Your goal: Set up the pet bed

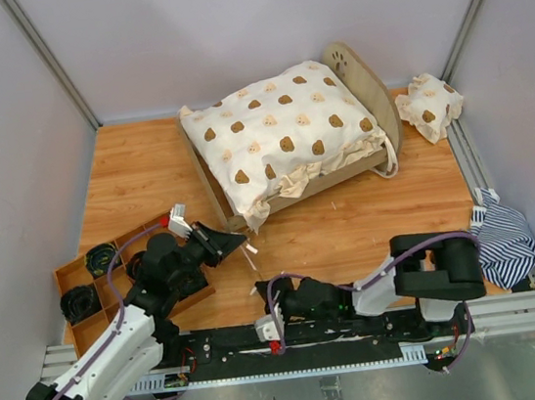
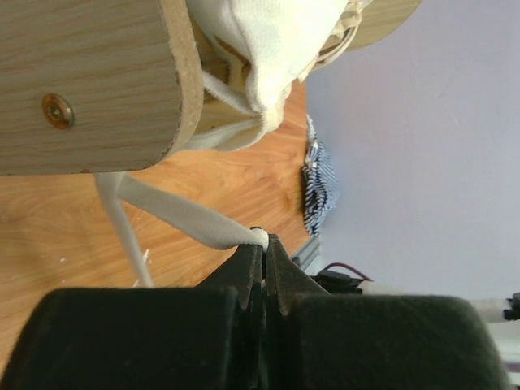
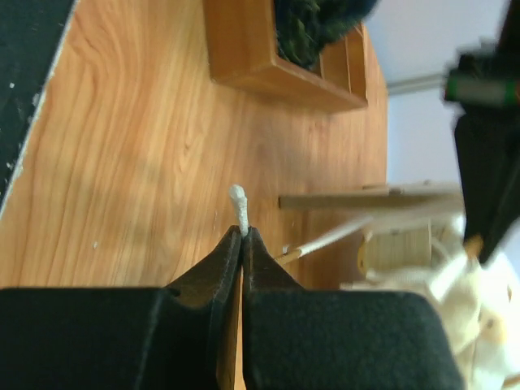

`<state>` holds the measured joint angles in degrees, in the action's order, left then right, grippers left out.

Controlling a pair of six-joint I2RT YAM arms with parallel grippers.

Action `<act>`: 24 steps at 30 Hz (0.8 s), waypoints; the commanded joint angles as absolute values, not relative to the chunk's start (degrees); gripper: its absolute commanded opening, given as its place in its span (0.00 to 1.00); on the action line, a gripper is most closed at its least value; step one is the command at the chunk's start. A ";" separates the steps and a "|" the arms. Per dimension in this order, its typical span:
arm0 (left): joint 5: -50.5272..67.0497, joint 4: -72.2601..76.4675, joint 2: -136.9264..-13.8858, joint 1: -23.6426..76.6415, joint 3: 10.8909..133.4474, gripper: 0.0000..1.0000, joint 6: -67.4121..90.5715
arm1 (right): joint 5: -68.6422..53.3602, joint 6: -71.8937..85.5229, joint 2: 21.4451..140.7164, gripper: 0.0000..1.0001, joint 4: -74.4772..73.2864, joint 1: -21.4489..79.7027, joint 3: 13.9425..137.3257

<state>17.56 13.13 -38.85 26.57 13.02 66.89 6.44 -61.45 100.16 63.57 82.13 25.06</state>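
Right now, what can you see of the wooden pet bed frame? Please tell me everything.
The pet bed frame is light plywood: an arched headboard with a paw-print cutout at the far right, and a low footboard toward the left arm, with a screw head in its corner. It stands angled on the table. A cream bear-print cover lies over it, hiding the inside. A tie ribbon by the footboard is pinched in the shut left claw.

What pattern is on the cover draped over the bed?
The cover is cream with small brown prints, clearest in the top external view.
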 commanded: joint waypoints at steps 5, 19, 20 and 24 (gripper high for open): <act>19.06 5.75 -35.03 26.19 13.06 0.00 55.45 | 7.31 -22.25 82.42 0.00 56.07 75.33 19.06; 26.36 7.75 -36.24 26.19 9.06 0.00 50.39 | 0.32 -6.95 82.45 0.00 38.31 56.63 30.08; 27.42 8.23 -36.46 26.19 8.98 0.00 50.53 | 1.84 -6.75 81.21 0.00 38.21 55.86 29.19; 32.42 11.27 -37.40 26.19 8.59 0.00 52.05 | 6.48 -5.41 76.18 0.00 31.84 54.07 27.38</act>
<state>26.20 6.55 -36.91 26.41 9.23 51.90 0.62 -8.73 80.88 37.98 55.81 28.80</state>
